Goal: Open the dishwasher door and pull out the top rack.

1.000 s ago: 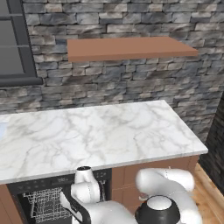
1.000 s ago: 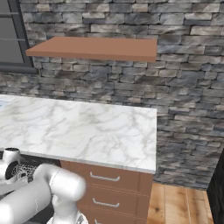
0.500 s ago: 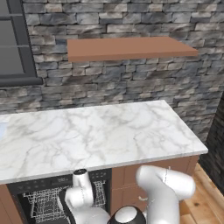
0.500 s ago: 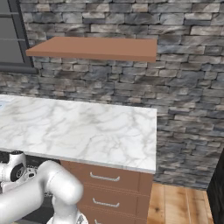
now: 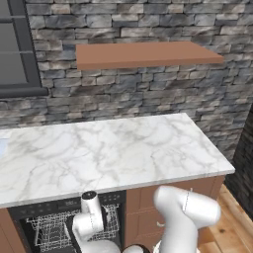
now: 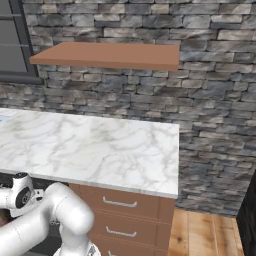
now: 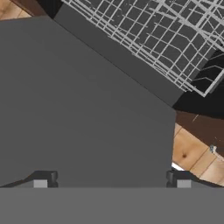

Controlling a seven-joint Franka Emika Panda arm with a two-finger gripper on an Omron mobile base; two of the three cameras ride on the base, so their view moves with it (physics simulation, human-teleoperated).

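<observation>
The dishwasher door (image 7: 83,105) lies folded down, its flat dark grey inner face spreading under my hand. My gripper (image 7: 111,183) hovers over it, open, with the fingertips (image 7: 43,179) far apart and nothing between them. Past the door's far edge a silver-white wire rack (image 7: 166,39) sits in the dark cavity; whether this is the top rack I cannot tell. From the left base view the top rack (image 5: 49,231) shows inside the opening, just under the black control strip (image 5: 64,203), with my wrist (image 5: 89,220) in front of it.
A white marble counter (image 5: 104,153) runs above the dishwasher, with a brown shelf (image 5: 143,53) on the stone wall. Brown drawers (image 6: 125,207) with silver handles stand right of the opening. Wooden floor (image 7: 192,153) shows beside the door.
The arm's lower joints have swung left and sunk a little, and the wrist sits slightly lower in front of the opening. The base and the rack have stayed put.
</observation>
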